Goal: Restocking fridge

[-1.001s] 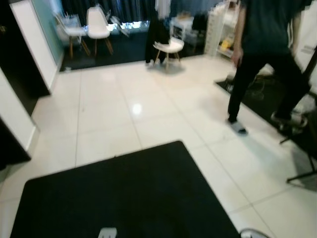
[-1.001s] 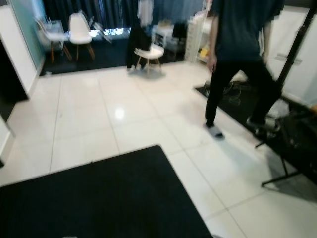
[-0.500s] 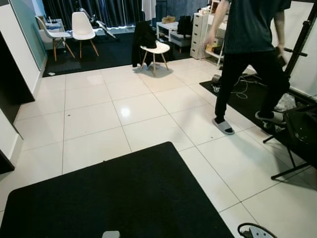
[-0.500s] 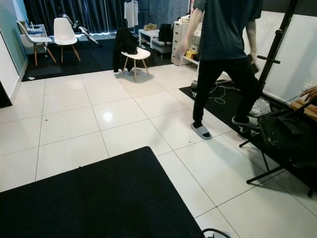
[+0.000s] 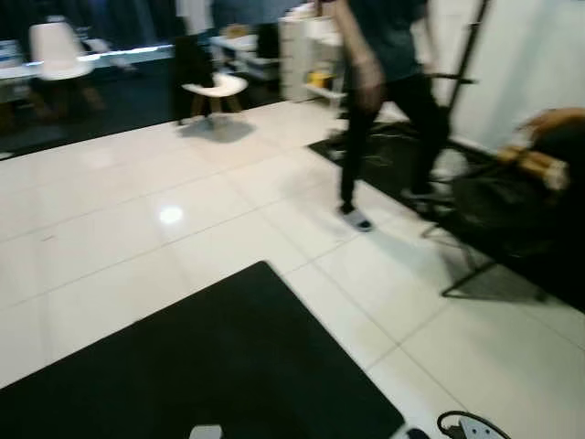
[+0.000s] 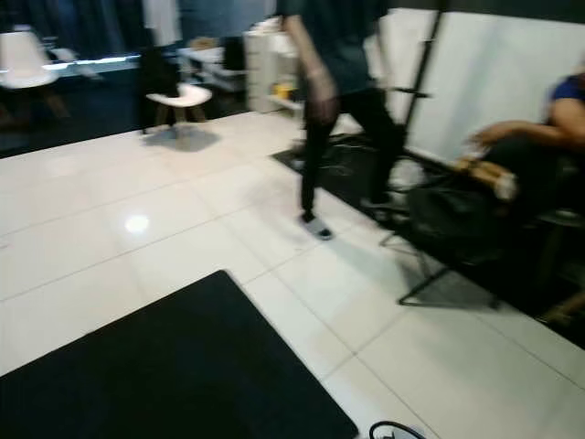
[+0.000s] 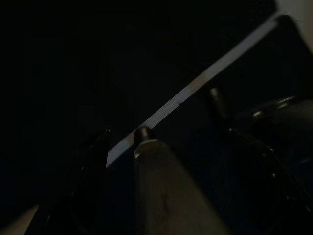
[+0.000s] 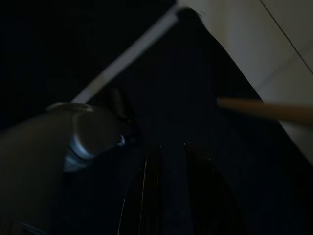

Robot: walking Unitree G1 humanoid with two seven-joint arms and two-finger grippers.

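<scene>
No fridge or stock is seen. A standing person [image 5: 384, 101] is seen beyond the black mat [image 5: 192, 366], another seated nearby; a collision is risked if the blurred advance is made. Both end effectors hang idle; their opening cannot be told.

1. Glossy white tiled floor [image 5: 128, 219], blurred, with a light glare spot at mid-left.
2. Large black rectangular mat [image 5: 210, 366] on the near floor, corner pointing far.
3. Standing person in dark top and black trousers [image 5: 388, 101], far centre-right, grey slipper [image 5: 356, 219] on the tile.
4. White shell chair with wooden legs [image 5: 212, 91], far centre; another white chair [image 5: 57, 55] far left.
5. Seated person's arm [image 6: 526, 133] at far right.
6. White drawer unit [image 5: 306, 55], far centre.
</scene>
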